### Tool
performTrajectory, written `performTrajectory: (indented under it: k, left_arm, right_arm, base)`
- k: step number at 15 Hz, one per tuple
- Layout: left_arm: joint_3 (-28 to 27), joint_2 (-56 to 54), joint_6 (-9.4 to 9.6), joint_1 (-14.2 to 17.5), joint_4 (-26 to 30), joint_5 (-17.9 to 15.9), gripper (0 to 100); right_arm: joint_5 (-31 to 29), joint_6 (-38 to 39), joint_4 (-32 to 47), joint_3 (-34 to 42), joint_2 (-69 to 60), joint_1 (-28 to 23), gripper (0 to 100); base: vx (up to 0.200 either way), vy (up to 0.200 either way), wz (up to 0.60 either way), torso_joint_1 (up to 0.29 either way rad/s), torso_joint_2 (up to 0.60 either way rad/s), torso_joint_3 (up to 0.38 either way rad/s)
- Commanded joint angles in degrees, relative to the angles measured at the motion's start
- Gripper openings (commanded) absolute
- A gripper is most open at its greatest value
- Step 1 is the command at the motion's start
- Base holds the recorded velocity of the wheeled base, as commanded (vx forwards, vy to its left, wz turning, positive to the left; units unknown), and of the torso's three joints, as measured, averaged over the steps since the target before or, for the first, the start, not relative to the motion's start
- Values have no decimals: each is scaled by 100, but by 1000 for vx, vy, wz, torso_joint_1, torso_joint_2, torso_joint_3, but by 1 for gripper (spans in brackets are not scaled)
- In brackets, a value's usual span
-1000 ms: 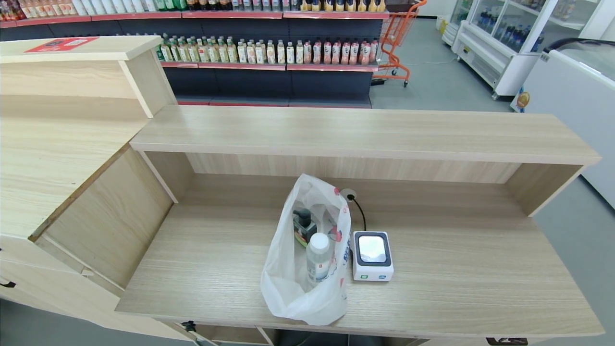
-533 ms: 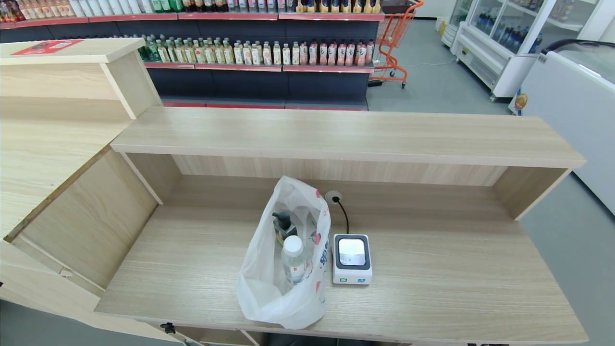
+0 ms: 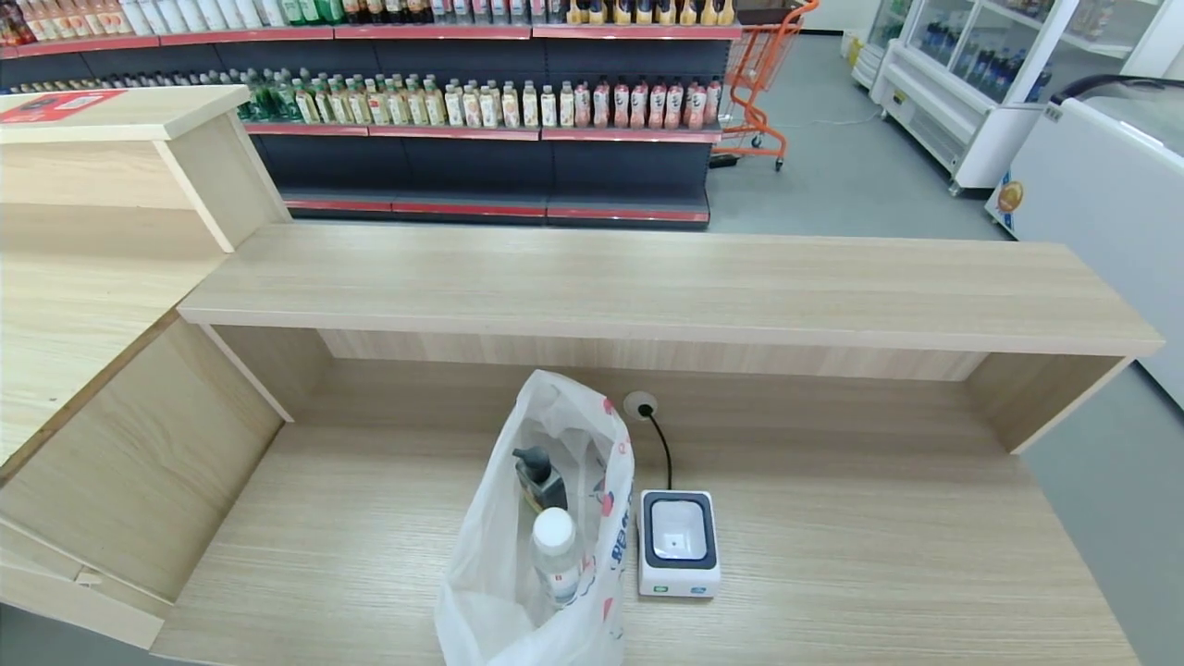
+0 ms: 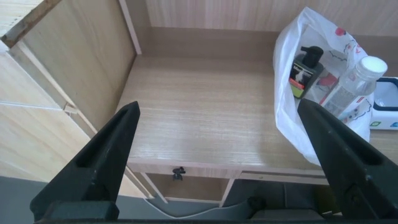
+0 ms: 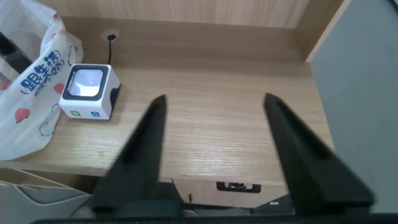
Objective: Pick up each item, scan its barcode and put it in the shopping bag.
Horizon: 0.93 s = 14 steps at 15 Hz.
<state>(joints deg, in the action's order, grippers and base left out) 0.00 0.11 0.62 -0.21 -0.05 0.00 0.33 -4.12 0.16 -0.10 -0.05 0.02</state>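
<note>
A white plastic shopping bag (image 3: pixel 481 573) stands open on the wooden counter (image 3: pixel 879 555), just left of the white barcode scanner (image 3: pixel 678 544). Inside it stand a black pump bottle (image 3: pixel 538 476) and a clear bottle with a white cap (image 3: pixel 555 555). My left gripper (image 4: pixel 217 107) hangs open in front of the counter's edge, left of the bag (image 4: pixel 292 124), with nothing between its fingers. My right gripper (image 5: pixel 214 99) is open too, over the counter's front part, to the right of the scanner (image 5: pixel 87 92) and the bag (image 5: pixel 31 118).
A raised ledge (image 3: pixel 666 287) runs along the back of the counter, with a wooden side wall (image 3: pixel 129 472) on the left. The scanner's black cable (image 3: pixel 659 444) goes into a hole by the back wall. Bare counter lies on both sides of the bag.
The head camera has moved, so the counter sits lower and further left in the picture. The bag, its bottles and the scanner keep their places on the counter.
</note>
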Motion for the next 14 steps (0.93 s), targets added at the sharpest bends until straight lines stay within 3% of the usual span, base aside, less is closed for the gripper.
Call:
performTrajectory:
  k: [1, 14]
  left_arm:
    - [0, -11, -1, 3, -4, 0, 100]
    - [0, -11, -1, 3, -4, 0, 100]
  right_arm:
    - [2, 25, 2, 1, 22, 6, 0]
    - [2, 43, 2, 1, 22, 6, 0]
  base:
    - [0, 0, 0, 0, 0, 0]
    - [0, 0, 0, 0, 0, 0]
